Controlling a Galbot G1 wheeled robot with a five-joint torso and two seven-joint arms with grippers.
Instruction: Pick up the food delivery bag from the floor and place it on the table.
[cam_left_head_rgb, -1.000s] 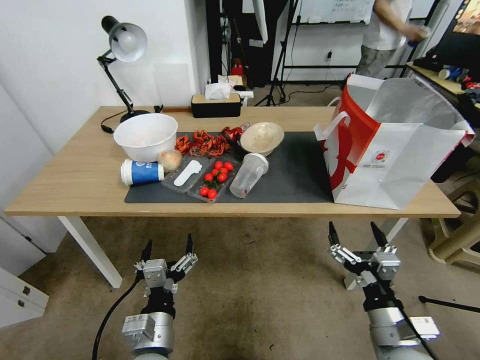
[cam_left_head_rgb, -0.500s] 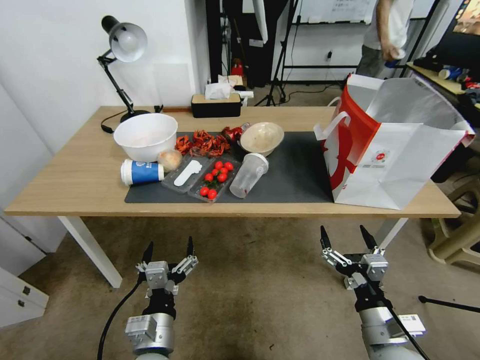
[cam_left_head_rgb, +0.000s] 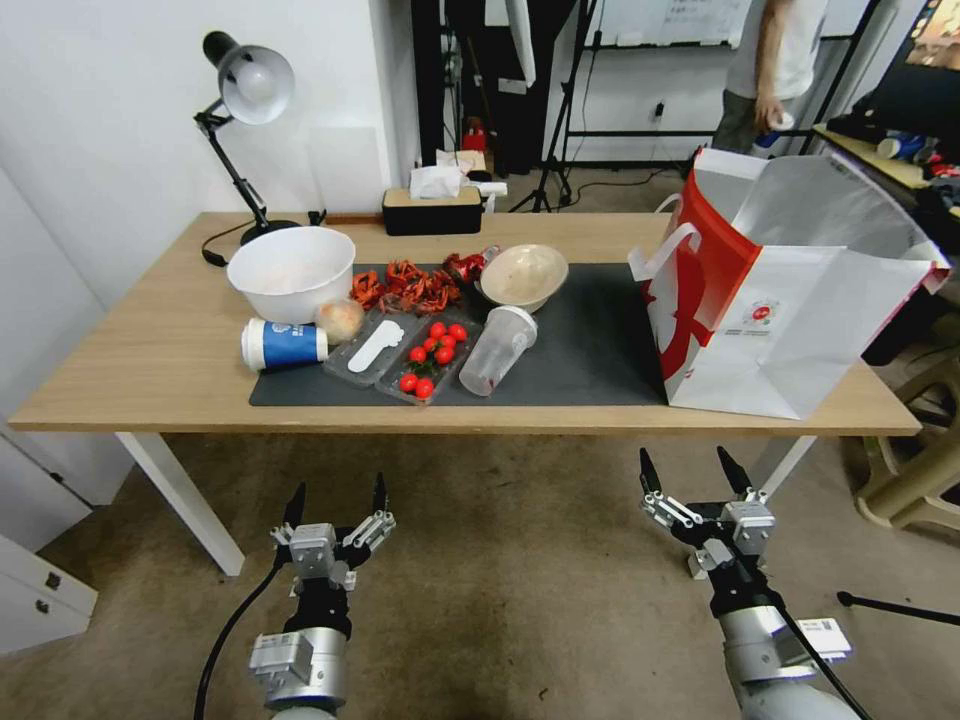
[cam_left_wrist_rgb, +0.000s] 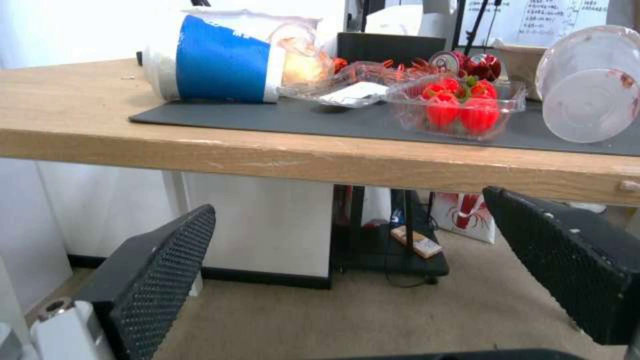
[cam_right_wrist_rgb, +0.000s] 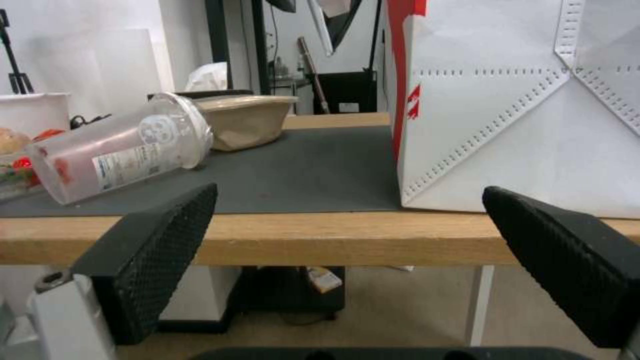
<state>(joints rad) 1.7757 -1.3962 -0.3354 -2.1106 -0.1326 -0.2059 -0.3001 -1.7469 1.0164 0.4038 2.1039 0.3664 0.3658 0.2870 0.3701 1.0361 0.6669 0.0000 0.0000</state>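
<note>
The left gripper (cam_left_head_rgb: 336, 497) hangs low over the floor (cam_left_head_rgb: 500, 560), in front of the desk (cam_left_head_rgb: 140, 370) and below its front edge, fingers spread and holding nothing. Beyond and above it on the desk, a lamp (cam_left_head_rgb: 245, 90) stands at the far left corner, with a white bowl (cam_left_head_rgb: 290, 270) nearer. A blue cup (cam_left_head_rgb: 283, 344) lies on its side almost straight ahead of this gripper, at the left end of the dark mat (cam_left_head_rgb: 590, 350). In the left wrist view the cup (cam_left_wrist_rgb: 220, 57) lies above the gripper's open fingers (cam_left_wrist_rgb: 157, 270), with the tomato tray (cam_left_wrist_rgb: 460, 107) to its side.

Farther right on the mat lie a clear tray with a white spoon (cam_left_head_rgb: 375, 346), the tomato tray (cam_left_head_rgb: 430, 360), red crayfish shells (cam_left_head_rgb: 405, 283), a tipped clear cup (cam_left_head_rgb: 497, 350) and a beige bowl (cam_left_head_rgb: 523, 275). A tissue box (cam_left_head_rgb: 432, 208) sits at the far edge.

The right gripper (cam_left_head_rgb: 693, 478) also hangs over the floor just short of the desk edge, released, fingers wide apart and empty. The bag (cam_left_head_rgb: 790, 290) stands upright on the desk directly beyond and above this gripper, at the desk's right end, partly on the mat, its mouth open with foil lining showing and its red side facing the left gripper's side. In the right wrist view the bag (cam_right_wrist_rgb: 520, 110) rests close to the desk's front edge, above the gripper's spread fingers (cam_right_wrist_rgb: 567, 260), apart from them.
</note>
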